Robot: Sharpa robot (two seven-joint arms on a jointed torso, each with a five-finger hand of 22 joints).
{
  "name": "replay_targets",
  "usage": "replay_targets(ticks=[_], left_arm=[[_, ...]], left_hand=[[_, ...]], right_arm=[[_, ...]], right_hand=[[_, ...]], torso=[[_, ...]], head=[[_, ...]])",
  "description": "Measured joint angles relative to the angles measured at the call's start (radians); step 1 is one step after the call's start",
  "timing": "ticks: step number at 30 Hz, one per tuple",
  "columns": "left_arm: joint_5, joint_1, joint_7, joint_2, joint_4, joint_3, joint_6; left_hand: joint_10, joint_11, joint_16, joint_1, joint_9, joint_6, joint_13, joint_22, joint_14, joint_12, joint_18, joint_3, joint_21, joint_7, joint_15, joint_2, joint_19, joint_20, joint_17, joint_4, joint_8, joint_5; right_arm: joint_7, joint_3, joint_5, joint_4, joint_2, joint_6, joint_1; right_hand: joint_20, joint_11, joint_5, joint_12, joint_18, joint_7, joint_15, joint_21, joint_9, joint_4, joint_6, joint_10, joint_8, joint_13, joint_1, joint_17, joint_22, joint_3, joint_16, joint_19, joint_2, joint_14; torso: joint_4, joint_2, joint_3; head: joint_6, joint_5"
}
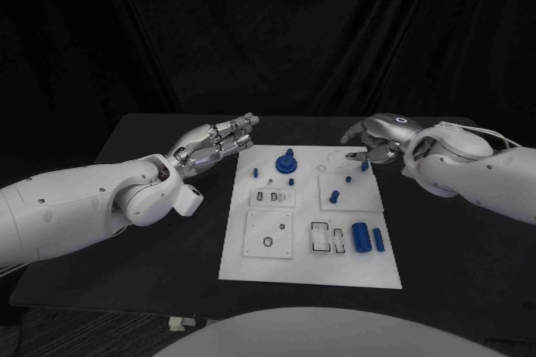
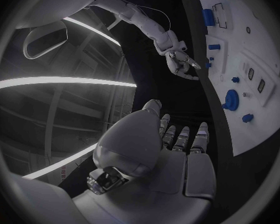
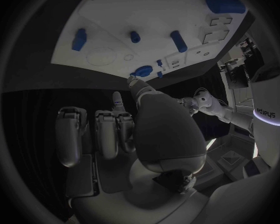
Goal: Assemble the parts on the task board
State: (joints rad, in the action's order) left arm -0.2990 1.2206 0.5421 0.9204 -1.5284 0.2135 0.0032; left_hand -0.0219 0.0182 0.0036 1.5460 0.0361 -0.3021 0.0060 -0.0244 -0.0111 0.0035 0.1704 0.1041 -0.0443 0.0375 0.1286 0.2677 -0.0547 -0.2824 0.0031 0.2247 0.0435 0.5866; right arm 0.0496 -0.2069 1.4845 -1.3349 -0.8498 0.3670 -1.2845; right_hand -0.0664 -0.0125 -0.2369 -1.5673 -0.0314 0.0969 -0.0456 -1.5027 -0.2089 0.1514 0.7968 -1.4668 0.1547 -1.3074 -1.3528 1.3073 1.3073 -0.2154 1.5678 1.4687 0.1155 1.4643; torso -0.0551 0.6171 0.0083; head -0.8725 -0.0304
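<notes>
The task board (image 1: 310, 252) is lying in the middle of the head view, running from centre down toward the lower middle, on the black counter (image 1: 146, 241). Blue parts are sitting across it: a round knobbed part (image 1: 287, 164) near the board's upper left, a small peg (image 1: 335, 195) right of centre, a fat cylinder (image 1: 361, 237) and a slimmer pin (image 1: 379, 239) toward the lower right, beside two open rectangular slots (image 1: 328, 238).

At the upper right of the frame the right hand (image 1: 374, 142) is hovering over the board's top right corner, fingers curled downward close to a small blue peg (image 1: 364, 166); whether it is pinching that peg or just touching near it, I cannot tell. The left hand (image 1: 215, 145) is hanging left of the board's upper edge, fingers together and fairly straight, holding nothing.

The risk here, as I read it: that peg is small and standing upright, so a fingertip closing off-centre is likely tipping it or flicking it off the board's near edge onto the counter. The curled fingers are not hiding the peg from above, so any misalignment can be seen. And the round knobbed part is sitting just beside the left hand's path, so a careless reach could be nudging it.
</notes>
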Motion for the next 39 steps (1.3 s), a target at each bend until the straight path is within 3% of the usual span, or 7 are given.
replay_targets(ticks=[6, 10, 17, 26, 33, 39], left_arm=[[0.0, -0.002, 0.0, 0.007, 0.001, 0.0, 0.002], [0.0, -0.003, 0.0, 0.008, 0.002, 0.0, 0.003], [0.0, -0.005, 0.0, 0.006, 0.005, 0.0, 0.007], [0.0, -0.006, 0.0, 0.007, 0.005, 0.0, 0.01], [0.0, -0.006, 0.0, 0.009, 0.005, 0.0, 0.011], [0.0, -0.007, -0.001, 0.01, 0.004, 0.0, 0.012]], left_hand=[[0.0, 0.0, 0.0, 0.0, 0.0, 0.0, 0.0, 0.0, 0.0, 0.0, 0.0, -0.003, 0.0, 0.0, 0.0, 0.0, 0.0, 0.0, 0.0, -0.003, 0.0, 0.001], [0.0, 0.0, 0.0, 0.004, 0.0, 0.0, 0.0, 0.0, 0.0, 0.0, 0.0, -0.003, 0.0, 0.0, 0.0, -0.004, 0.0, 0.0, 0.0, -0.003, 0.0, 0.001], [0.0, 0.0, 0.0, 0.004, 0.0, 0.0, 0.0, 0.0, 0.0, 0.0, 0.0, -0.007, 0.0, 0.0, 0.0, -0.004, 0.0, 0.0, 0.0, -0.007, 0.0, 0.001], [0.0, 0.0, 0.0, 0.004, 0.0, 0.0, 0.0, 0.0, 0.0, 0.0, 0.0, -0.011, 0.0, 0.0, 0.0, -0.004, 0.0, 0.0, 0.0, -0.011, 0.0, 0.001], [0.0, 0.0, 0.0, 0.004, 0.0, 0.0, 0.0, 0.0, 0.0, 0.0, 0.0, -0.011, 0.0, 0.0, 0.0, -0.004, 0.0, 0.0, 0.0, -0.011, 0.0, 0.001], [0.0, 0.0, 0.0, 0.008, 0.0, 0.0, 0.0, 0.0, 0.0, 0.0, 0.0, -0.014, 0.0, 0.0, 0.0, 0.0, 0.0, 0.0, 0.0, -0.014, 0.0, 0.005]], right_arm=[[0.001, 0.0, -0.023, -0.01, -0.055, 0.059, 0.022], [0.002, -0.001, -0.037, -0.002, -0.07, 0.095, 0.033], [0.003, 0.0, -0.051, 0.013, -0.08, 0.114, 0.043], [0.003, -0.001, -0.059, 0.034, -0.076, 0.113, 0.065], [0.003, -0.001, -0.061, 0.05, -0.06, 0.105, 0.076], [0.003, 0.0, -0.062, 0.065, -0.045, 0.09, 0.079]], right_hand=[[0.0, 0.0, -0.077, 0.0, 0.0, 0.004, 0.0, 0.0, -0.006, 0.003, -0.004, 0.0, 0.02, 0.0, -0.013, 0.0, 0.0, -0.003, 0.0, 0.0, 0.005, 0.0], [0.0, 0.0, -0.083, 0.0, 0.0, 0.004, 0.0, 0.0, -0.008, 0.009, -0.004, 0.0, 0.02, 0.0, -0.013, 0.0, 0.001, 0.0, 0.0, 0.0, 0.005, 0.0], [0.0, 0.0, -0.088, 0.0, 0.0, 0.002, 0.0, -0.003, -0.01, 0.017, -0.012, 0.0, 0.029, 0.0, -0.013, 0.0, 0.001, 0.002, 0.0, 0.0, 0.006, 0.0], [0.0, 0.0, -0.028, 0.0, 0.0, 0.002, 0.0, -0.003, -0.021, 0.053, -0.042, 0.0, 0.059, 0.0, -0.02, 0.0, 0.001, 0.011, 0.0, 0.0, 0.012, 0.0], [0.004, 0.0, 0.037, 0.0, 0.0, 0.002, 0.0, -0.003, -0.027, 0.086, -0.067, 0.0, 0.081, 0.0, -0.025, 0.0, 0.001, 0.027, 0.0, -0.004, 0.025, 0.0], [0.004, 0.0, 0.045, 0.0, 0.0, 0.001, 0.0, -0.003, -0.028, 0.092, -0.072, 0.0, 0.085, 0.0, -0.025, 0.001, 0.0, 0.028, 0.0, -0.004, 0.025, 0.0]], torso=[[0.0064, -0.004, -0.0036], [0.0108, -0.007, -0.0047], [0.016, -0.009, -0.0051], [0.0216, -0.011, -0.0052], [0.021, -0.012, -0.0054], [0.0216, -0.012, -0.0062]], head=[[0.0, -0.002], [0.0, -0.002], [0.0, 0.002], [0.0, -0.002], [0.0, -0.002], [0.0, -0.003]])
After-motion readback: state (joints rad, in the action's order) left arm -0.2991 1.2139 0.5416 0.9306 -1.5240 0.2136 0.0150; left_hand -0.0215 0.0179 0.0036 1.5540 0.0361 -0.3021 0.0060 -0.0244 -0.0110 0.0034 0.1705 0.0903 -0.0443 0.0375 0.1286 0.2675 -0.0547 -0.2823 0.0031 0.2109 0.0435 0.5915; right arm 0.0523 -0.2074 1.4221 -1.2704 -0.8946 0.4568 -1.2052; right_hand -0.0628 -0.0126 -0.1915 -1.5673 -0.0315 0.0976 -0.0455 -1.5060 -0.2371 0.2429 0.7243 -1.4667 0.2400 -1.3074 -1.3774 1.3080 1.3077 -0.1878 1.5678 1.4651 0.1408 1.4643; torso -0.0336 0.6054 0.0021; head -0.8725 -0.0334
